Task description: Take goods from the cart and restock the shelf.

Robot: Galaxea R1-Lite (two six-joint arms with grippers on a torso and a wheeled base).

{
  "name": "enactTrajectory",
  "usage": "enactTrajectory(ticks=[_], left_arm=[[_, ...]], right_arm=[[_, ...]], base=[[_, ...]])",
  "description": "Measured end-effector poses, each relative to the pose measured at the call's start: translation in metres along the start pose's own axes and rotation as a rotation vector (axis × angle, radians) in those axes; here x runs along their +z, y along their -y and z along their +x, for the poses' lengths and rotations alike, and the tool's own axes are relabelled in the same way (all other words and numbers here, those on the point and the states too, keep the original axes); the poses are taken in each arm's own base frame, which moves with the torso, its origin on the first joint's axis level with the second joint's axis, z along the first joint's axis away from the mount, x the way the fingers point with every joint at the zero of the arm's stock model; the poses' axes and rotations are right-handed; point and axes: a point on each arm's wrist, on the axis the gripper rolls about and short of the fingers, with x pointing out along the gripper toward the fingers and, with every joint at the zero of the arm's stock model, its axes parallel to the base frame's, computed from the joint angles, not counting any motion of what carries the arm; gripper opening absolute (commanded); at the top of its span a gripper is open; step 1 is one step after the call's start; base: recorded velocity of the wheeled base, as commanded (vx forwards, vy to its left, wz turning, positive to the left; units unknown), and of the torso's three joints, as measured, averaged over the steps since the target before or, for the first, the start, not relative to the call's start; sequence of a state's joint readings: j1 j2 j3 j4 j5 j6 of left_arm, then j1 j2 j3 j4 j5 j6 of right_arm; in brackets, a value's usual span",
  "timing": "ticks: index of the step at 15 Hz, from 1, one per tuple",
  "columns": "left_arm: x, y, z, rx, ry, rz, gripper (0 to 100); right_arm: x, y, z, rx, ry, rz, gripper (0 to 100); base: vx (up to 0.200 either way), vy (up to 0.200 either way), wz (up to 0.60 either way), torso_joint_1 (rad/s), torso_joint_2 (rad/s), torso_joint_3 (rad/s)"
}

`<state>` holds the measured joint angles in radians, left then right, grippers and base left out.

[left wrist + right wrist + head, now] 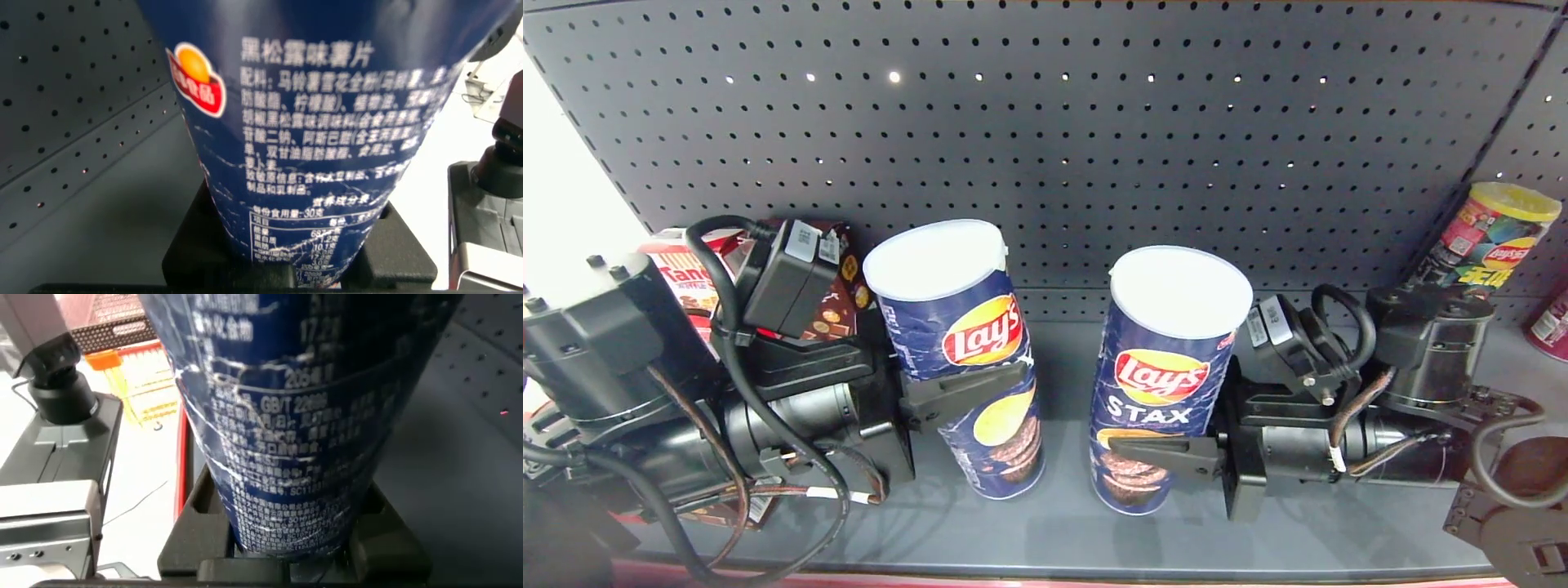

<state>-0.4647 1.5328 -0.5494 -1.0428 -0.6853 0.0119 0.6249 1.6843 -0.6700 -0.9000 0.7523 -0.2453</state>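
The pegboard back panel rose behind the dark shelf. Over the shelf, side by side with a gap between them, were the left chip canister, leaning with its lid tipped toward the left, and the right chip canister, nearly upright. Both long axes ran roughly vertical. The left gripper lay on the left side, its fingers clenched around the left chip canister's middle. The right gripper mirrored it, with its fingers clamped low on the right chip canister. It could not be told whether either base touched the shelf. The leaning canister probably needed righting before release.
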Motion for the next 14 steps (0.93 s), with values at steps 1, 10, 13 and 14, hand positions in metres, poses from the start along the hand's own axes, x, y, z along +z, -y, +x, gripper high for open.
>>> enactTrajectory(ticks=[1, 10, 13, 14], left_arm=[[0.000, 0.000, 0.000, -0.001, 0.000, 0.000, 0], [-0.001, -0.002, -0.002, 0.012, -0.004, -0.002, 0], [-0.001, -0.002, -0.002, 0.012, -0.003, -0.002, 0], [-0.001, -0.002, -0.002, 0.012, -0.004, -0.002, 0]], right_arm=[[-0.002, 0.000, 0.002, 0.003, -0.001, 0.001, 0], [-0.024, -0.002, 0.014, 0.033, -0.031, 0.031, 0], [-0.029, -0.006, 0.014, 0.041, -0.044, 0.043, 100], [-0.029, -0.006, 0.014, 0.034, -0.047, 0.044, 100]], base=[[0.000, 0.000, 0.00, 0.000, 0.00, 0.000], [0.000, 0.000, 0.00, 0.000, 0.00, 0.000], [0.000, 0.000, 0.00, 0.000, 0.00, 0.000], [0.000, 0.000, 0.00, 0.000, 0.00, 0.000]])
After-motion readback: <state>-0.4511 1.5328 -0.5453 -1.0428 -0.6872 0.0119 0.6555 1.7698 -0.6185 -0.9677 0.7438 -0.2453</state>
